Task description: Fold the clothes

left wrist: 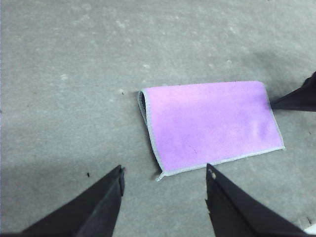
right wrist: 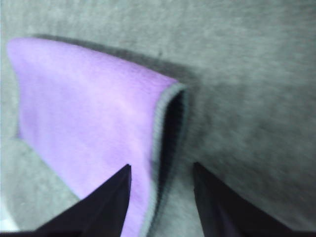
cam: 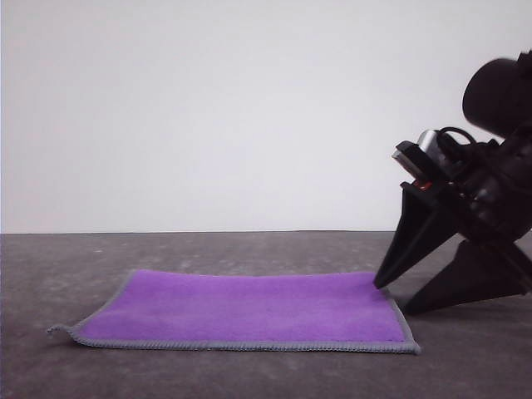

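The clothes (cam: 245, 309) are one purple cloth with grey stitched edging, lying flat on the grey table and folded double. My right gripper (cam: 394, 298) is at the cloth's right end, low on the table and open. In the right wrist view the cloth (right wrist: 84, 113) shows a dark gap between its two layers, and that folded edge lies between the spread fingers of the right gripper (right wrist: 162, 167). My left gripper (left wrist: 165, 173) hangs open above the table, off to the side of the cloth (left wrist: 212, 123). A right finger (left wrist: 296, 98) touches the cloth's far end there.
The grey table (cam: 249, 374) stretches out bare on every side of the cloth. A plain white wall (cam: 208, 108) stands behind the table's far edge.
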You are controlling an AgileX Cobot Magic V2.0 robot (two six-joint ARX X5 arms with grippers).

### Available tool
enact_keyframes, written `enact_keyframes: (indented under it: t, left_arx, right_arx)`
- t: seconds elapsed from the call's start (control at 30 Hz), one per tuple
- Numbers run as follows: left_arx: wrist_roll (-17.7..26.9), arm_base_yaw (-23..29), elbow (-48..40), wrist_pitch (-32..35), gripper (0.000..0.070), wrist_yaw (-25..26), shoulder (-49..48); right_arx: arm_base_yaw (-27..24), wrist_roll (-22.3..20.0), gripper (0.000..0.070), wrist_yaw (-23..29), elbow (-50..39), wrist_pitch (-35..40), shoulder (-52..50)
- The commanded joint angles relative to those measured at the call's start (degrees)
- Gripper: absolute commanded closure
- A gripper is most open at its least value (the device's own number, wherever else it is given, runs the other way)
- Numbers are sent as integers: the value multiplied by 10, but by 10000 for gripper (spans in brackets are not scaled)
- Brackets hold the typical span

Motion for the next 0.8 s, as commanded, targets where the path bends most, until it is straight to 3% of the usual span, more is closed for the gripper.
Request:
enact_keyframes:
  t: [0.0, 0.3, 0.33, 0.43, 0.47, 0.63, 0.77]
  left_arx:
    - [-2, -4, 3, 5, 387, -2, 2]
    - [-2, -4, 3, 5, 387, -2, 2]
    - [-2, -4, 3, 5, 387, -2, 2]
    - [-2, -4, 3, 5, 387, -2, 2]
    - [-2, -4, 3, 5, 387, -2, 2]
    - [-2, -4, 3, 5, 387, -2, 2]
    - [-1, -4, 3, 1, 387, -1, 2]
  right_arx:
    - [4, 1, 438, -13, 2, 13, 21]
    - [27, 27, 441, -35, 2, 63, 65]
    - [29, 28, 464, -33, 2, 62, 67]
    - [33, 33, 672, -20, 2, 59, 68]
    - [33, 36, 700, -19, 2, 60, 67]
    - [23, 38, 700, -24, 4, 62, 52]
    - [22, 39, 700, -61, 9, 59, 25]
